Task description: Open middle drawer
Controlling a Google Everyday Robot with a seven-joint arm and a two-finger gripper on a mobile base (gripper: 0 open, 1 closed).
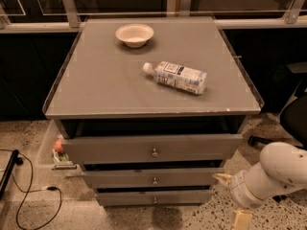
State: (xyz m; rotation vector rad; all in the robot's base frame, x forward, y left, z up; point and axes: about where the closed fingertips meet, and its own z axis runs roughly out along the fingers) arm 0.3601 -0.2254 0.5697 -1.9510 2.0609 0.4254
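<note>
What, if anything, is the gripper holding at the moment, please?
Nothing visible; the gripper hangs low right of the cabinet, apart from the middle drawer.

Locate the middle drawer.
The middle drawer is low in the camera view, between top drawer and bottom drawer; the tool is at its right.

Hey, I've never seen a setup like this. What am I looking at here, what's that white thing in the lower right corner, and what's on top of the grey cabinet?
This is a single camera view, looking down at a grey cabinet from the front. The white thing is a robot arm. Its gripper hangs low by the cabinet's right side, near the floor, touching no drawer, and nothing shows in it. On the cabinet top are a pale bowl and a plastic bottle lying on its side. Below are three drawers. The middle drawer, with a small round knob, is the one to open.
</note>
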